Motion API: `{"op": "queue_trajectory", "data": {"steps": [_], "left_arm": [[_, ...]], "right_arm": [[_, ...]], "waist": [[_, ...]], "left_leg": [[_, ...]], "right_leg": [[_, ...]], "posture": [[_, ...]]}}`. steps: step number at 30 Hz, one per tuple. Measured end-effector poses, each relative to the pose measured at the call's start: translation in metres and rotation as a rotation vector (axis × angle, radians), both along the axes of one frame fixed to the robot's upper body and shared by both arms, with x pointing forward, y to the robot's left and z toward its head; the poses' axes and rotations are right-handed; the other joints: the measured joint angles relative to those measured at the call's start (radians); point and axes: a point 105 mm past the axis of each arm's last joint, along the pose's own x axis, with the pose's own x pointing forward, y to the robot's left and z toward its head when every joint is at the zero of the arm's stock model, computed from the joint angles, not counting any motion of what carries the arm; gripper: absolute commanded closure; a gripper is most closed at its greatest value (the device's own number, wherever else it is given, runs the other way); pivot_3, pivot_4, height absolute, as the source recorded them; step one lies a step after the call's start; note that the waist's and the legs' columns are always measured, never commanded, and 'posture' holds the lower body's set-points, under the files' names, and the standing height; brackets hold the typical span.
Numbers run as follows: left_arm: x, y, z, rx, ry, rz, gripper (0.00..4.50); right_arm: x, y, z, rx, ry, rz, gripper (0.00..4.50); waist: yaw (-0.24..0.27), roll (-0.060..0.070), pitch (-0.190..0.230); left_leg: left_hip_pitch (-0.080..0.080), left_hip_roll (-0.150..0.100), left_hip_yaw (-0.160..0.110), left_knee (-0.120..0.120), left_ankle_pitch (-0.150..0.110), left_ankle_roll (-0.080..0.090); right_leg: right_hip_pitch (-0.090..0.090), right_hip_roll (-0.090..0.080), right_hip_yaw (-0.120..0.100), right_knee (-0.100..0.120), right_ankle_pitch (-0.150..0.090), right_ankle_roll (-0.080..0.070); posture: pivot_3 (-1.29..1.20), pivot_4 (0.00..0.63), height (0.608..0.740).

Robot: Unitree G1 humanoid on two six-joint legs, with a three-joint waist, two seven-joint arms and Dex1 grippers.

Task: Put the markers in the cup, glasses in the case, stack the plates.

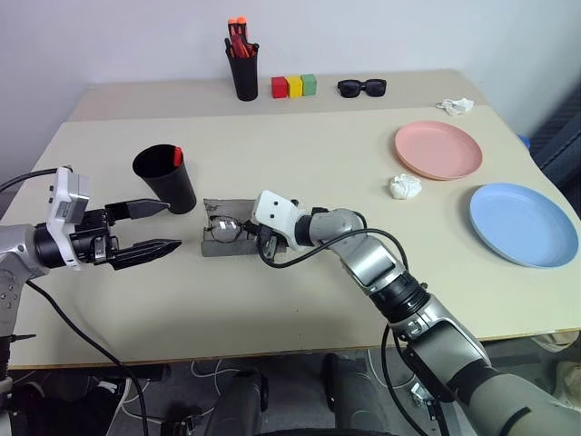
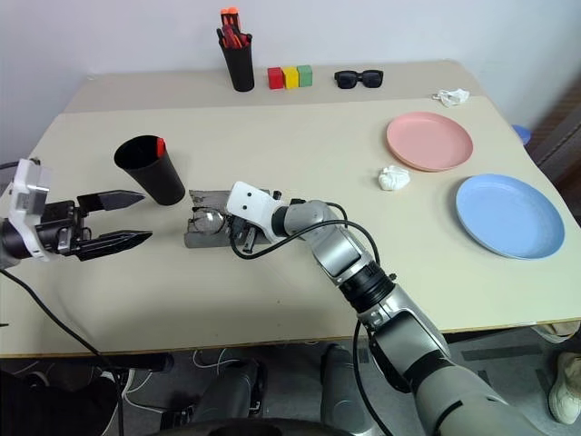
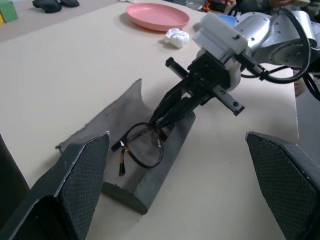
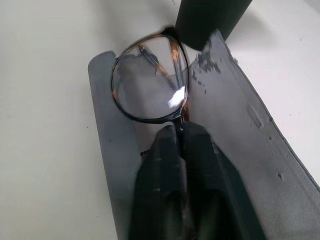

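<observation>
The glasses [image 1: 225, 227] lie tilted in the open grey case [image 1: 211, 247] at the table's middle left. My right gripper [image 1: 247, 233] is shut on the glasses at the bridge beside one lens [image 4: 150, 82], over the case's trough [image 3: 150, 185]. The black cup [image 1: 165, 177] stands just left of the case, with a red-capped marker [image 1: 177, 155] inside it. My left gripper [image 1: 172, 225] hovers open in front of the cup, pointing toward the case. The pink plate [image 1: 438, 150] and the blue plate [image 1: 522, 223] lie diagonally at the right, apart.
A black pen holder [image 1: 241, 68] with orange-capped pens, three coloured blocks [image 1: 293, 86] and black sunglasses [image 1: 362, 87] line the back. One crumpled paper ball [image 1: 405, 187] lies near the pink plate and another [image 1: 457, 105] at the back right.
</observation>
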Motion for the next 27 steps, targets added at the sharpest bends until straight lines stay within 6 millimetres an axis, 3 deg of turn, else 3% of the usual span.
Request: {"op": "queue_trajectory", "data": {"steps": [6,11,18,23,27], "left_arm": [[0.000,0.000,0.000,0.002,-0.003,0.002,0.00],[0.001,0.000,0.001,0.003,-0.005,0.005,0.00],[0.001,-0.001,0.001,0.004,-0.011,0.005,0.00],[-0.001,0.003,-0.002,0.021,0.041,0.021,0.00],[0.000,0.002,-0.010,0.017,0.054,0.044,0.00]], "right_arm": [[0.001,-0.001,0.001,-0.002,-0.004,-0.007,0.02],[0.001,-0.001,0.000,0.001,0.010,-0.013,0.02],[0.005,0.000,0.018,0.142,0.089,-0.059,0.02],[-0.013,0.004,0.076,0.428,0.104,0.034,0.02],[-0.021,-0.028,0.105,0.648,0.152,0.053,0.02]], "waist": [[-0.001,0.000,0.000],[-0.001,0.000,0.000],[0.000,0.000,0.000],[-0.001,0.000,0.000],[0.008,0.000,0.000]], "left_leg": [[0.000,0.000,0.000,0.000,0.000,0.000],[0.000,0.000,0.000,0.000,0.000,0.000],[0.000,0.000,0.000,0.000,0.000,0.000],[0.000,0.000,0.000,0.000,0.000,0.000],[0.000,0.000,-0.001,0.000,0.000,0.000]], "right_leg": [[0.000,0.000,0.000,0.000,0.000,0.000],[0.000,0.000,0.000,0.000,0.000,0.000],[0.000,0.000,0.000,0.000,0.000,0.000],[0.000,0.000,0.000,0.001,0.000,0.000],[0.001,0.000,0.000,0.000,0.000,0.000]], "posture": [[0.00,0.150,0.740],[0.00,0.150,0.740],[0.00,0.150,0.740],[0.00,0.150,0.740],[0.00,0.150,0.740]]}}
